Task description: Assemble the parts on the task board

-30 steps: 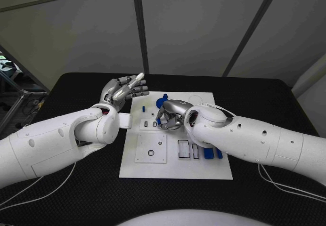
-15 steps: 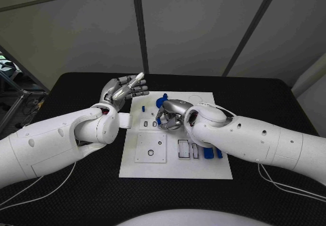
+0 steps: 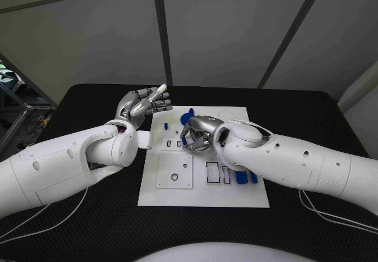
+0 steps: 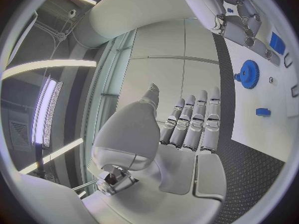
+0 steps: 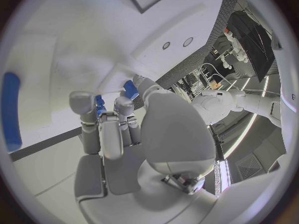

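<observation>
- The task board (image 3: 203, 197) lies in the middle of the black table (image 3: 315, 109), its long side running from 12 to 6 o'clock in the head view
- The right hand (image 3: 199, 132) is down over the board's centre, fingers curled; the right wrist view shows a small blue part (image 5: 99, 104) pinched between its fingertips (image 5: 81, 100), close above the white plate
- A blue gear (image 3: 187, 115) stands on the board just at 11 o'clock of that hand, and a small blue block (image 3: 166, 125) lies at its 9 o'clock
- Long blue parts (image 3: 246, 177) lie beside the rectangular slots (image 3: 213, 172), at about 5 o'clock of the right hand
- The left hand (image 3: 143, 103) is raised off the board's 10 o'clock corner, fingers straight and spread, grasping nothing
</observation>
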`<state>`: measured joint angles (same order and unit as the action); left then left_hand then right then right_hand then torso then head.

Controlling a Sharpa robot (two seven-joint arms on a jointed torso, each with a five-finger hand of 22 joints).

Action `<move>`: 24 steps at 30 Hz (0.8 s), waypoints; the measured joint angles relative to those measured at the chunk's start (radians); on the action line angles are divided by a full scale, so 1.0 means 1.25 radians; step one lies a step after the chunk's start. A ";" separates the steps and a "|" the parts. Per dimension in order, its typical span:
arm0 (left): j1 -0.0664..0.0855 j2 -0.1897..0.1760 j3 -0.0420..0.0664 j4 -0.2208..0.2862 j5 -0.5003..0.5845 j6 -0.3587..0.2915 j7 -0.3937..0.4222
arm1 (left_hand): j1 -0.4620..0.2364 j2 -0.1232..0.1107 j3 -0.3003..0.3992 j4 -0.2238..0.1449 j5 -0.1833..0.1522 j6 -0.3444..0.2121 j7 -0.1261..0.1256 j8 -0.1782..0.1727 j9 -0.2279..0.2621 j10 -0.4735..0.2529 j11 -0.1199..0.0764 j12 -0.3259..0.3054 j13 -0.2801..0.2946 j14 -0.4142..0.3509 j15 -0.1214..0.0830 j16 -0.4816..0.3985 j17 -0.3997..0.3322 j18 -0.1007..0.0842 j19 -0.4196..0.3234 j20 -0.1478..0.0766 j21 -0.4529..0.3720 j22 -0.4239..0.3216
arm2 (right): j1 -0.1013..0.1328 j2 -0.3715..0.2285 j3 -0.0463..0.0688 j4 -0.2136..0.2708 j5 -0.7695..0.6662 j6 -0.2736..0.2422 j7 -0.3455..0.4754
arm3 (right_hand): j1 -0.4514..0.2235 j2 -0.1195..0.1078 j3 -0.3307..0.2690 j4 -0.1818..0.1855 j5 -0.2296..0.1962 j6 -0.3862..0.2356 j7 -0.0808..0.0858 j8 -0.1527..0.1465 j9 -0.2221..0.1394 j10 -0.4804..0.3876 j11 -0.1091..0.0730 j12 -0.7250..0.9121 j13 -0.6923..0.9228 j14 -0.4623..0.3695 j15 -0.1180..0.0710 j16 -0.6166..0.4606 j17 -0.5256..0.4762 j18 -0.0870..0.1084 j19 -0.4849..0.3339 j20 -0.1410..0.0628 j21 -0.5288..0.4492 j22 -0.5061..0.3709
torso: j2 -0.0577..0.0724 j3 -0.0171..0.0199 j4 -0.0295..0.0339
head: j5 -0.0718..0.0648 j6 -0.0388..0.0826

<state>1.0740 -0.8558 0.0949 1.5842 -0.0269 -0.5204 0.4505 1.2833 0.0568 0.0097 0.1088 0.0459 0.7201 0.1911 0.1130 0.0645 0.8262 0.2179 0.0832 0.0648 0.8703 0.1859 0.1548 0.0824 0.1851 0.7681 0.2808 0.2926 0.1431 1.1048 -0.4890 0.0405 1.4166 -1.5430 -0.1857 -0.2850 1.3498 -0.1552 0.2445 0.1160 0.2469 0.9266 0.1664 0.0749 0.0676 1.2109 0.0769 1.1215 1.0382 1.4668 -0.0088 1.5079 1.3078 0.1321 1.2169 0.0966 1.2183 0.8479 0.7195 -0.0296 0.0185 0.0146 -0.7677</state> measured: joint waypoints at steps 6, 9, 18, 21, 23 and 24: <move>0.000 0.001 0.000 -0.001 0.000 0.001 -0.001 | 0.000 0.000 0.000 0.000 0.000 0.000 0.000 0.000 0.000 0.000 0.000 0.000 0.000 0.000 0.000 0.000 0.000 0.000 0.000 0.000 0.000 0.000 | -0.002 -0.002 -0.001 0.001 0.001 -0.015 0.002 | -0.003 -0.003 -0.019 0.006 0.000 -0.023 0.004 -0.005 -0.003 -0.005 0.005 -0.003 -0.009 -0.001 0.005 0.000 0.000 0.000 -0.003 0.003 -0.003 -0.003 | 0.000 0.0000 0.0000 | -0.001 0.000; 0.000 0.001 0.000 -0.002 0.000 0.001 -0.002 | 0.000 0.000 0.000 -0.005 0.000 0.001 0.000 0.000 0.000 0.000 0.000 0.000 0.000 0.000 0.000 0.000 0.000 0.000 0.000 0.000 0.000 0.000 | -0.004 -0.007 -0.002 0.003 0.003 -0.032 0.007 | -0.003 -0.003 -0.026 0.006 0.006 -0.033 0.006 -0.005 -0.002 -0.006 0.006 -0.003 -0.010 0.000 0.006 0.000 0.000 0.000 -0.006 0.006 -0.005 -0.005 | 0.000 0.0001 0.0000 | -0.001 0.000; 0.000 -0.006 0.000 -0.018 -0.026 0.018 -0.021 | 0.020 0.007 -0.006 -0.028 0.006 0.130 0.005 0.039 0.014 0.148 -0.044 0.052 0.017 0.156 -0.054 0.059 0.032 0.000 0.106 -0.036 0.055 0.023 | -0.011 -0.079 -0.001 0.066 0.047 -0.131 0.104 | 0.035 -0.004 -0.066 0.016 0.011 -0.080 -0.004 0.000 0.001 0.010 -0.003 0.028 0.017 0.000 0.006 -0.015 0.000 0.000 -0.034 0.012 -0.036 -0.056 | -0.002 0.0009 0.0000 | 0.000 0.005; 0.003 -0.012 0.000 -0.030 -0.056 0.040 -0.037 | 0.025 0.013 -0.005 -0.034 0.006 0.167 -0.004 0.050 0.016 0.210 -0.066 0.070 0.023 0.221 -0.077 0.083 0.050 0.000 0.158 -0.059 0.082 0.035 | -0.010 -0.115 -0.001 0.090 0.079 -0.160 0.148 | 0.044 0.006 -0.067 0.016 0.020 -0.051 -0.012 0.021 0.008 0.024 -0.009 0.044 0.031 0.000 0.006 -0.022 0.000 0.000 -0.051 0.004 -0.054 -0.084 | -0.004 0.0008 -0.0002 | 0.000 0.010; 0.009 -0.016 0.000 -0.040 -0.088 0.066 -0.058 | 0.025 0.013 -0.006 -0.035 0.006 0.187 -0.009 0.050 0.016 0.241 -0.076 0.072 0.026 0.267 -0.091 0.100 0.065 0.000 0.192 -0.074 0.101 0.044 | -0.004 -0.146 0.000 0.108 0.117 -0.178 0.187 | 0.054 0.016 -0.062 0.011 0.029 -0.018 -0.011 0.039 0.014 0.009 -0.010 0.026 0.010 0.000 0.006 -0.043 -0.004 0.014 -0.077 0.003 -0.081 -0.129 | -0.006 0.0009 -0.0012 | 0.002 0.012; 0.013 -0.017 0.000 -0.044 -0.104 0.079 -0.070 | 0.025 0.013 -0.008 -0.037 0.006 0.197 -0.013 0.051 0.016 0.257 -0.082 0.076 0.027 0.297 -0.099 0.114 0.076 0.000 0.212 -0.082 0.113 0.050 | 0.000 -0.161 0.002 0.115 0.136 -0.183 0.203 | 0.060 0.022 -0.057 0.006 0.037 0.001 -0.011 0.049 0.017 -0.009 -0.009 0.008 -0.010 0.000 0.005 -0.057 -0.020 0.021 -0.093 0.002 -0.099 -0.157 | -0.007 0.0011 -0.0015 | 0.003 0.013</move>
<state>1.0897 -0.8770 0.0952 1.5288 -0.1569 -0.4216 0.3633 1.3151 0.0726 -0.0001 0.0629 0.0539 0.9660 0.1752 0.1768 0.0847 1.1470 0.1155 0.1785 0.0989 1.2417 0.0616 0.2972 0.1771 0.1851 1.0327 0.1786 0.4342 0.2057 1.1051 -0.6900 0.0426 1.5609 -1.3733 -0.4148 -0.0313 1.4249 -0.1281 0.1733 0.1237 0.2933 0.9281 0.1530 0.1363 0.0886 1.1994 0.0656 1.1312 1.0258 1.4663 -0.0020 1.4366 1.2834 0.1580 1.1004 0.0993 1.0943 0.6511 0.7112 -0.0283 0.0166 0.0178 -0.7514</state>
